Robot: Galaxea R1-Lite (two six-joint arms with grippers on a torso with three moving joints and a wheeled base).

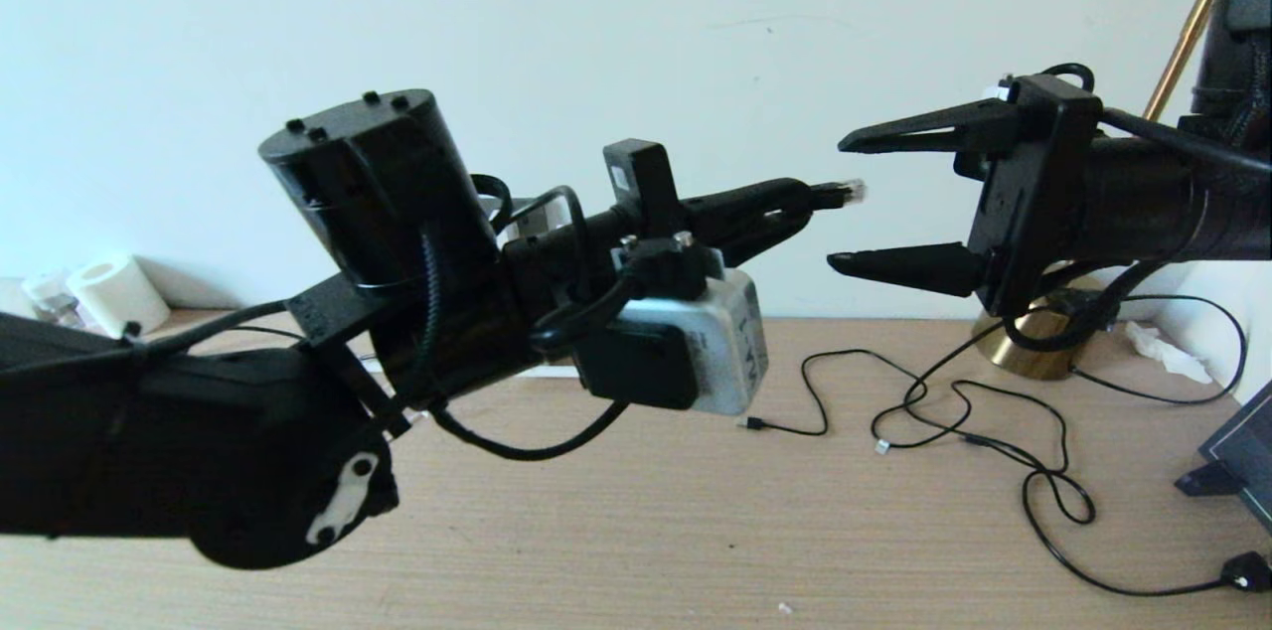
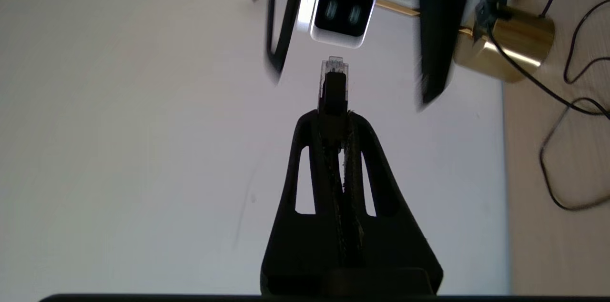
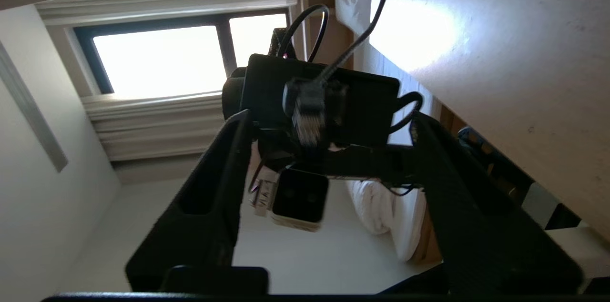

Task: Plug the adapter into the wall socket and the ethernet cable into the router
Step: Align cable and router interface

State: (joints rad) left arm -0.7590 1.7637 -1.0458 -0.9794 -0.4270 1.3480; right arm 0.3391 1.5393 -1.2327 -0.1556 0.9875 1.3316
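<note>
My left gripper (image 1: 803, 205) is raised high above the table and shut on the ethernet cable just behind its clear plug (image 1: 847, 190), which sticks out past the fingertips. In the left wrist view the plug (image 2: 335, 75) points out of the shut gripper (image 2: 333, 114). My right gripper (image 1: 840, 203) faces it from the right, open, one finger above and one below the plug's tip. In the right wrist view the plug (image 3: 309, 123) lies between the open gripper's (image 3: 332, 116) fingers without touching them. The adapter is out of view, and the wall socket and router are mostly hidden behind my left arm.
Thin black cords (image 1: 994, 431) loop over the wooden table (image 1: 696, 531), one ending in a small black plug (image 1: 1247, 570). A brass lamp base (image 1: 1038, 347) stands at the back right. A dark panel (image 1: 1242, 456) sits at the right edge, and a white roll (image 1: 114, 292) at the back left.
</note>
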